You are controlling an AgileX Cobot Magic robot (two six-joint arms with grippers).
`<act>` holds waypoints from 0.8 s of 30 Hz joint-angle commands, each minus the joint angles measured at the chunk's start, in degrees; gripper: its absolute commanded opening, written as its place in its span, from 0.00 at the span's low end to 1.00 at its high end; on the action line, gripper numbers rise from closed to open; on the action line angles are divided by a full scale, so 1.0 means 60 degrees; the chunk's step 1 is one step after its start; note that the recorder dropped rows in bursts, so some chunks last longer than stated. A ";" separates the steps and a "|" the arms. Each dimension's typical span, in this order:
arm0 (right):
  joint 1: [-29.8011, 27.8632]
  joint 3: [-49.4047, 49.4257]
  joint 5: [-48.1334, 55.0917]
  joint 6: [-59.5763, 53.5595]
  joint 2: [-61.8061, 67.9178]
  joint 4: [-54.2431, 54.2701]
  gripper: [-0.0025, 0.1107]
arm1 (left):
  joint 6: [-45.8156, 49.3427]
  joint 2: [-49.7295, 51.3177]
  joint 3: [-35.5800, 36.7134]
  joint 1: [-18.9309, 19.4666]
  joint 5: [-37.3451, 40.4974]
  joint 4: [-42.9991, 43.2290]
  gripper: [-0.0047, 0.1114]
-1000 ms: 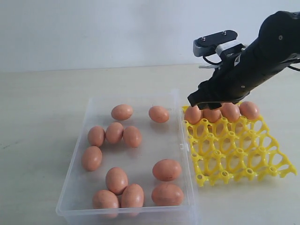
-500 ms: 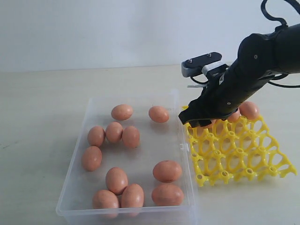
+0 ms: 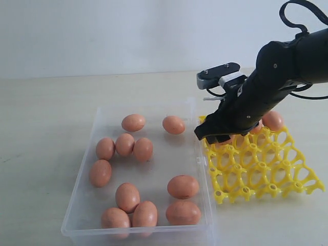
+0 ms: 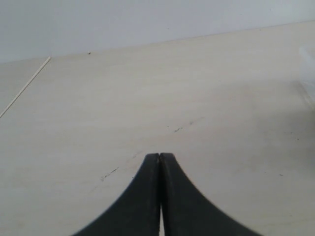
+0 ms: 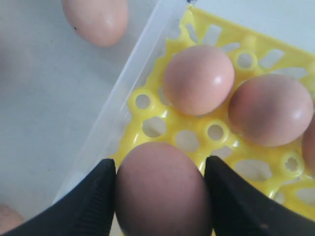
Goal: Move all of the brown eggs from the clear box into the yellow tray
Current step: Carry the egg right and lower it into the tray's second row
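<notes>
A pale bench (image 3: 46, 128) meets a plain white wall (image 3: 102, 36). The right arm (image 3: 277, 77) slants down over the corner of the yellow tray (image 3: 266, 174), beside the clear box (image 3: 197, 154). The right gripper (image 5: 160, 167) clamps one egg (image 5: 160, 196). The left gripper (image 4: 160, 156) is closed and empty. More brown eggs (image 3: 127, 197) lie in the box.
</notes>
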 commanded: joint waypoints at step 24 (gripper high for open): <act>0.0019 0.0050 -0.0396 0.0240 -0.0041 0.0189 0.53 | -0.0039 0.0006 -0.0038 -0.0048 -0.0086 -0.0004 0.04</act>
